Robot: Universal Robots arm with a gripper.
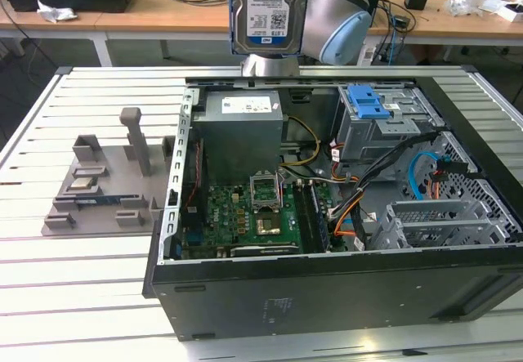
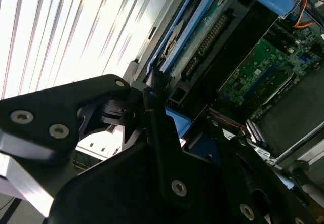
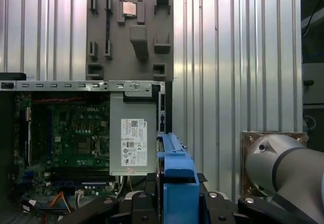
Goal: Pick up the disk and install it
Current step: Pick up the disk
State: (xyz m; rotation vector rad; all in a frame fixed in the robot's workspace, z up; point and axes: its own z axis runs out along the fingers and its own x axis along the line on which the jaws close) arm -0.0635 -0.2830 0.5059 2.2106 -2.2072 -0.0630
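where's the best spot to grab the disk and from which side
By one short end, from above, closing across its thin dimension, as the gripper seems to hold the disk now. It is a flat slab with broad parallel faces, hanging upright above the open case, so an end grip leaves its length free.

I count one disk (image 1: 270, 11), one open computer case (image 1: 327, 297), one power supply (image 1: 243, 129), one motherboard (image 1: 237, 215), one blue latch piece (image 1: 368, 100), one grey parts holder (image 1: 98, 190), one slatted bench (image 1: 82, 297).
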